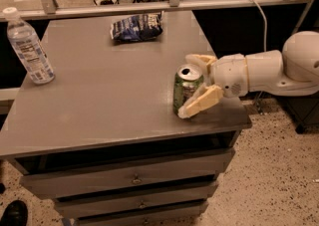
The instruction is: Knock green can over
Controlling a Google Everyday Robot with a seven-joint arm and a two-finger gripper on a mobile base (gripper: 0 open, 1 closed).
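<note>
The green can (185,89) stands upright near the right front of the grey table (99,110), silver top and pull-tab showing. My gripper (192,85) reaches in from the right on a white arm (264,73). Its pale fingers are spread open around the can: one fingertip (192,109) lies across the can's near lower side, the other finger (199,60) sits behind its top. The can is between them, touching or almost touching.
A clear plastic water bottle (27,46) stands at the table's left edge. A dark blue snack bag (136,26) lies at the back middle. Drawers are below the tabletop. A metal rail and cable run behind the table. Speckled floor lies at the right.
</note>
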